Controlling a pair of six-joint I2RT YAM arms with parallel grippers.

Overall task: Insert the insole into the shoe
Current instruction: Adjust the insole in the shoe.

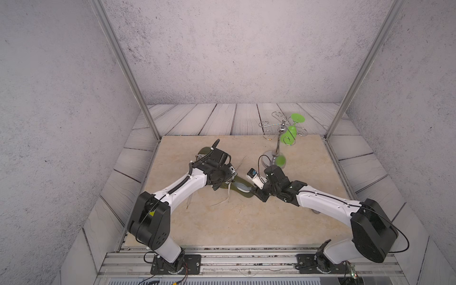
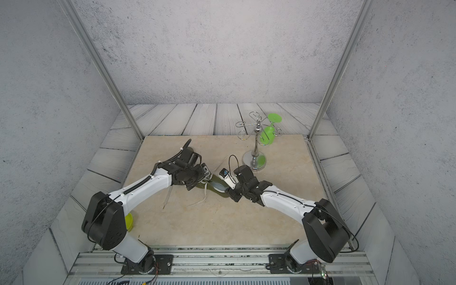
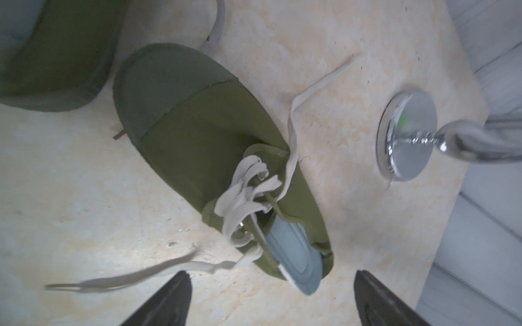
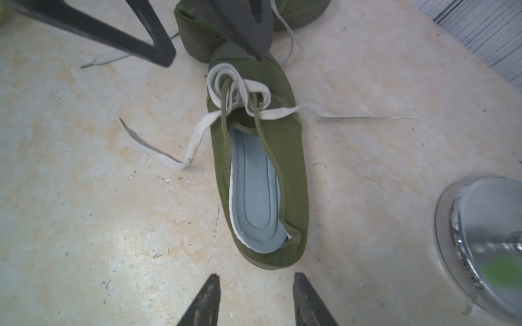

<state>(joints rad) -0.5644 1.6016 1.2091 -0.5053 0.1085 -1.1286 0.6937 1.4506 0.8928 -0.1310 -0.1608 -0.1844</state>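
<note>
An olive-green shoe (image 4: 291, 158) (image 3: 197, 127) lies on the table between my two arms, its pale laces loose. In both top views only a strip of the shoe (image 1: 244, 195) (image 2: 214, 193) shows. The light blue insole (image 4: 257, 192) (image 3: 293, 254) lies inside it, its heel end riding up over the heel rim. My left gripper (image 3: 271, 282) hangs open above the shoe, nothing between its fingers. My right gripper (image 4: 255, 282) stands open just behind the heel, apart from it and empty.
A second olive shoe (image 3: 56, 56) (image 1: 203, 150) lies behind the left arm. A chrome glass rack (image 1: 274, 159) (image 4: 480, 240) with a green glass (image 1: 288, 135) hung on it stands to the right of the shoe. A green cup (image 2: 129, 222) sits by the left arm's base.
</note>
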